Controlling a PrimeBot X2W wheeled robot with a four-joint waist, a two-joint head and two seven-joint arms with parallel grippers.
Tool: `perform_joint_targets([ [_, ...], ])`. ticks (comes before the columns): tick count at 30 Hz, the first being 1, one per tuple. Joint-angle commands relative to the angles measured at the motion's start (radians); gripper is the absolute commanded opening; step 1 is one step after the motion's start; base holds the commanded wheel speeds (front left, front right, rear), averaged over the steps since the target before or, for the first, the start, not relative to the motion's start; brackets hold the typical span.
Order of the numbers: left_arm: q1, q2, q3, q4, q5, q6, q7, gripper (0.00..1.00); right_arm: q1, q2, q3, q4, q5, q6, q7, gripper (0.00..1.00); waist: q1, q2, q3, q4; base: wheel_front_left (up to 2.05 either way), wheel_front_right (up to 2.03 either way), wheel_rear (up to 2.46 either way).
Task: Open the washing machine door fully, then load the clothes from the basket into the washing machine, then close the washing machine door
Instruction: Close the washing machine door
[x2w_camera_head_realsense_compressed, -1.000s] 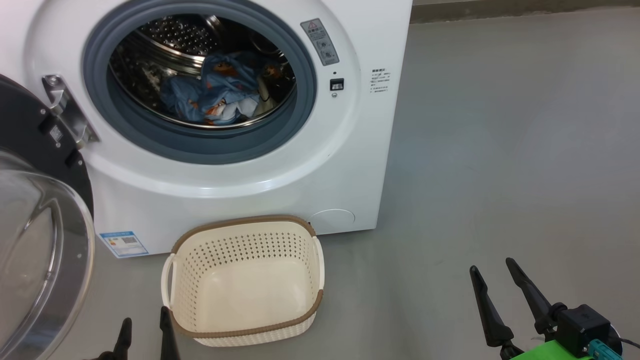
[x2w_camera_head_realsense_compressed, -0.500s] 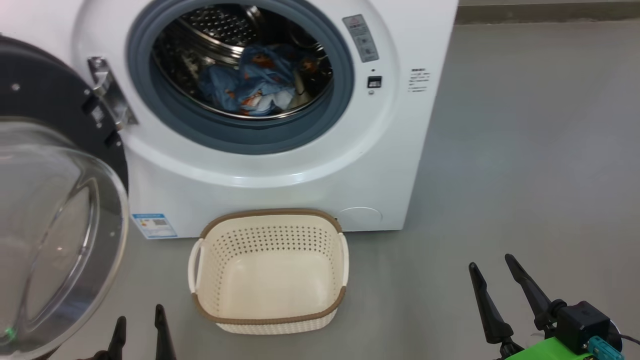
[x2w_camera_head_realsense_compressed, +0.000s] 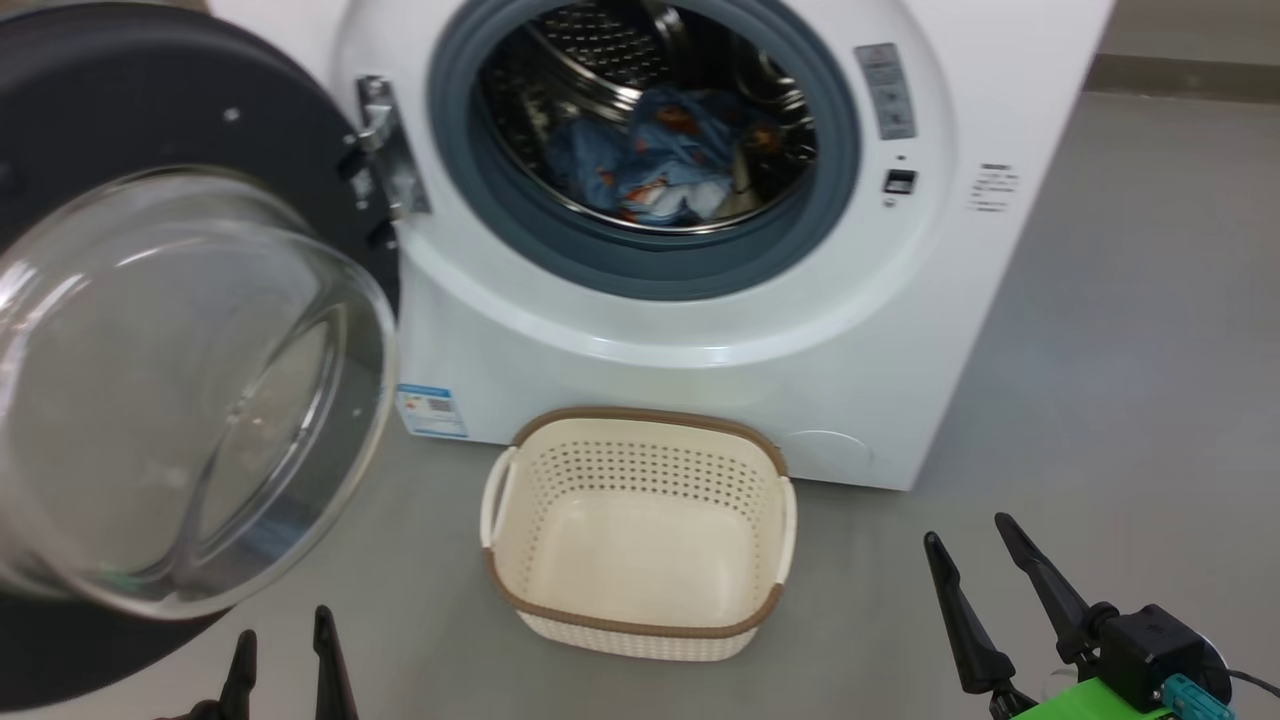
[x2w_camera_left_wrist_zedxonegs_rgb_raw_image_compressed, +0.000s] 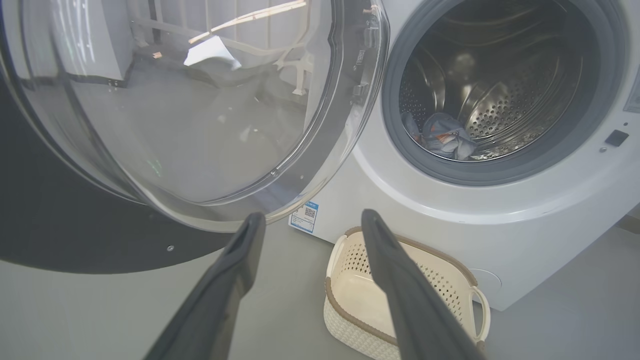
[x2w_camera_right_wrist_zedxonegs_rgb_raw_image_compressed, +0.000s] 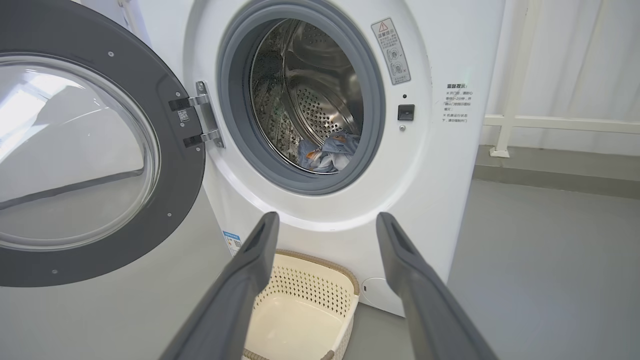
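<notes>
The washing machine door (x2w_camera_head_realsense_compressed: 185, 370) stands wide open on my left side, with its glass bowl facing me. So the first job looks done.

The basket (x2w_camera_head_realsense_compressed: 645, 414) sits on the floor (x2w_camera_head_realsense_compressed: 1150, 400) right in front of the washing machine (x2w_camera_head_realsense_compressed: 700, 330). I see nothing in it, just its smooth bottom. The clothes (x2w_camera_head_realsense_compressed: 670, 165), blue with bits of orange and white, lie in a heap inside the drum (x2w_camera_head_realsense_compressed: 600, 50). So the loading looks done too. What is left is to shut the door.

My left pincer (x2w_camera_head_realsense_compressed: 285, 625) is low down, near the bottom edge of the door. Its two fingers are spread wide and nothing is between them. My right pincer (x2w_camera_head_realsense_compressed: 968, 530) is off to the right over the grey floor, well apart from the basket. It is spread wide too and holds nothing.

I think my left pincer is the closer one for pushing the door round until it shuts.
</notes>
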Motion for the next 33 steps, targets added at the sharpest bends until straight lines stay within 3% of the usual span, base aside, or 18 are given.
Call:
perform_joint_targets([
  [1, -0.004, 0.007, 0.033, -0.031, 0.009, 0.004, -0.006, 1.0, -0.03, -0.014, 0.024, -0.021, -0.008, 0.009, -0.005, 1.0, 0.0, 0.0, -0.012, 0.07, 0.0, 0.0, 0.0],
  [16, 0.017, 0.004, 0.038, -0.047, 0.012, 0.014, -0.006, 1.0, -0.021, -0.013, 0.026, -0.022, -0.009, 0.009, -0.005, 1.0, 0.0, 0.0, -0.025, 0.254, 0.0, 0.0, 0.0],
  [33, 0.026, 0.003, 0.053, -0.06, 0.012, 0.017, -0.006, 1.0, -0.017, -0.008, 0.029, -0.022, -0.012, 0.009, -0.005, 1.0, 0.0, 0.0, -0.024, 0.328, 0.0, 0.0, 0.0],
])
